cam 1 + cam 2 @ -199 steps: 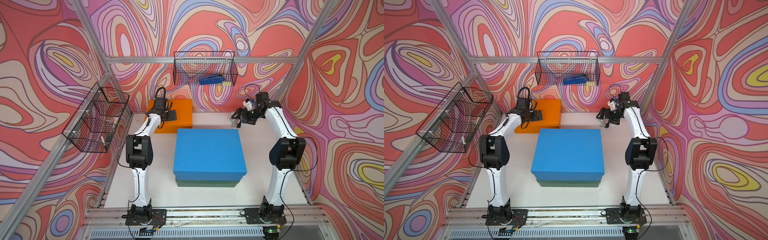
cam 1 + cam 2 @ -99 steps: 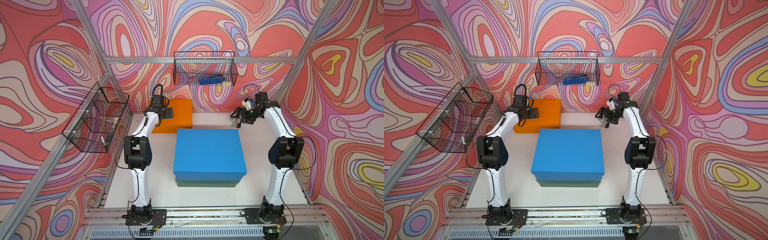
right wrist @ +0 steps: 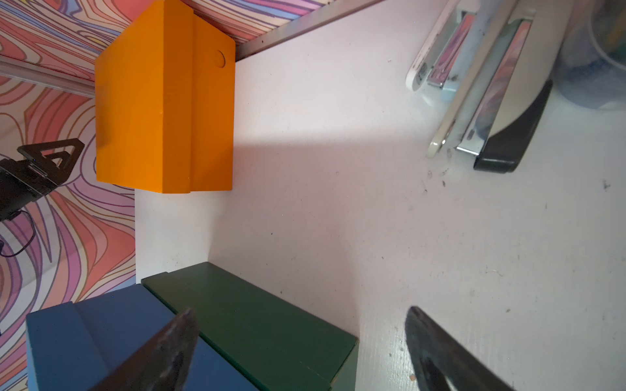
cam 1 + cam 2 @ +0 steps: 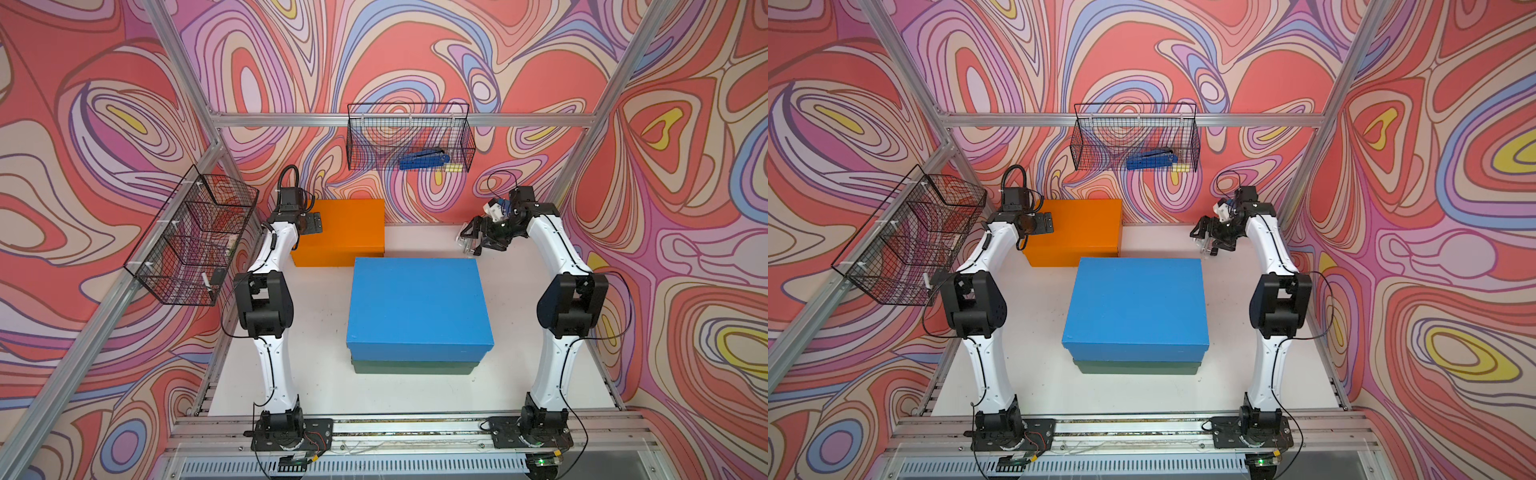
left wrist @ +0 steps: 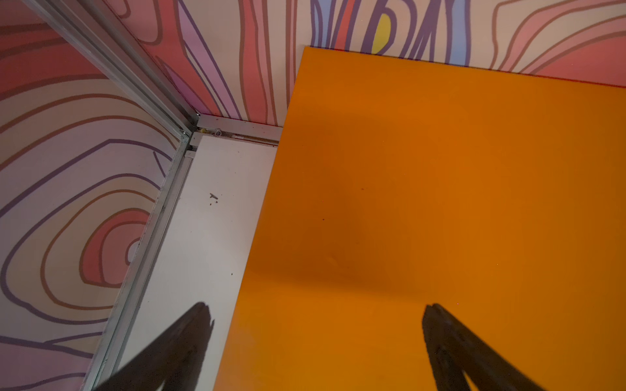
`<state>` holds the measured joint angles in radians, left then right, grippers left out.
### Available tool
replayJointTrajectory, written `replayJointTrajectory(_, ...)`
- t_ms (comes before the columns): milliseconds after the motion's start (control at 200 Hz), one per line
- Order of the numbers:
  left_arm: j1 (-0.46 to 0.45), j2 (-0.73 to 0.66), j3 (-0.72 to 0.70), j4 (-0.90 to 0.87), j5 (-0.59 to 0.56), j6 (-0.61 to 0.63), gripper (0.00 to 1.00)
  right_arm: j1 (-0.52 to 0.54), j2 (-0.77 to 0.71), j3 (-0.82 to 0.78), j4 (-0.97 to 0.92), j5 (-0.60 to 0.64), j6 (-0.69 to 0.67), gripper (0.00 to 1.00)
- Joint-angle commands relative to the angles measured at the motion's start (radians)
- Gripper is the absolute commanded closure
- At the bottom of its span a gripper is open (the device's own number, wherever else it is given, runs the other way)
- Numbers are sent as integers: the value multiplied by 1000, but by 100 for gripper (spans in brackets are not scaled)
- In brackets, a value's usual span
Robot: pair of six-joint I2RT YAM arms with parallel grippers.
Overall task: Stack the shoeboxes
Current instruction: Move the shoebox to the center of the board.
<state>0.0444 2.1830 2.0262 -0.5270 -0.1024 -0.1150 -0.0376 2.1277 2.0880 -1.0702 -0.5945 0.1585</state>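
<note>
- Shifting outward over the last second, the left arm's black parallel gripper (image 5: 317, 306) is now hanging above the outer edge of the orange rectangular lidded cardboard shoebox (image 4: 349, 228) rather than over its lid's middle.
- Its jaws are standing wide apart and gripping nothing. In the left wrist view, one finger (image 5: 189, 335) is hovering over the white tabletop (image 4: 316, 332) and the other over the orange lid.
- The orange box is sitting alone at the back of the table, left of centre, its far side against the patterned back wall.
- The blue rectangular lidded cardboard shoebox (image 4: 417, 307) is lying squarely on the dark green rectangular lidded cardboard shoebox (image 4: 411, 368) in the middle of the table. In both top views, only a front strip of the green one is showing.
- The right arm's black parallel gripper (image 3: 300, 310) is holding almost the same spot as before, near the stack's far right corner. Its claw is spread wide and empty.
- Two black wire baskets are hanging on the walls, one at the back (image 4: 409, 137) and one on the left (image 4: 191, 237).
</note>
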Motion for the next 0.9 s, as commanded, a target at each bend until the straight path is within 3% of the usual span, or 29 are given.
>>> replayJointTrajectory(0, 20, 43, 30, 5, 2, 9, 0, 5, -43, -20, -23, 19, -7, 3)
replayJointTrajectory(401, 56, 82, -12, 38, 2, 18, 0, 5, -41, -26, -15, 26, -7, 3)
replayJointTrajectory(897, 33, 100, -51, -20, 337, -76, 0, 5, -23, 4, 11, 38, -7, 3)
